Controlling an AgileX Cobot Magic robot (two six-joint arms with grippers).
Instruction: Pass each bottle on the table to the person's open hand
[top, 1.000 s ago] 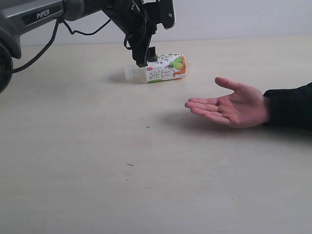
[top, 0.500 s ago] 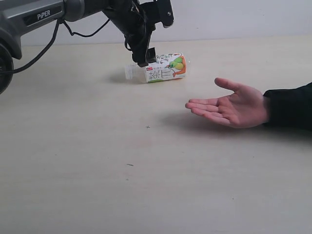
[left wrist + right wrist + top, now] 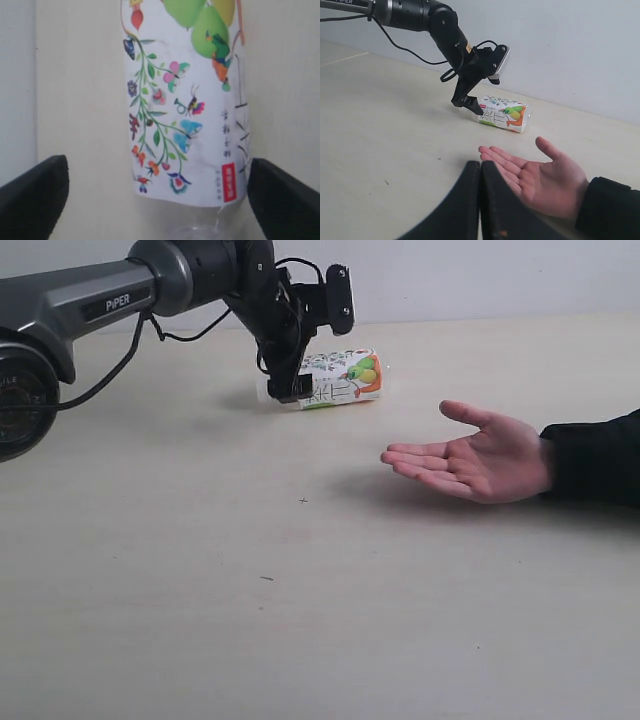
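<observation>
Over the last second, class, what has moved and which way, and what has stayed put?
The left end effector has dropped lower, open, to the clear neck end of the fruit-print bottle; nothing is gripped yet. The bottle lies on its side on the table as before, and the person's open hand has not moved.

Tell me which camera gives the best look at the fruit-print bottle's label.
The left wrist view: the bottle appears close up between the fingers of the open left gripper, its flower and fruit print legible. The exterior view shows it small, lying on the table, partly behind that gripper. The right wrist view shows it small and distant.
</observation>
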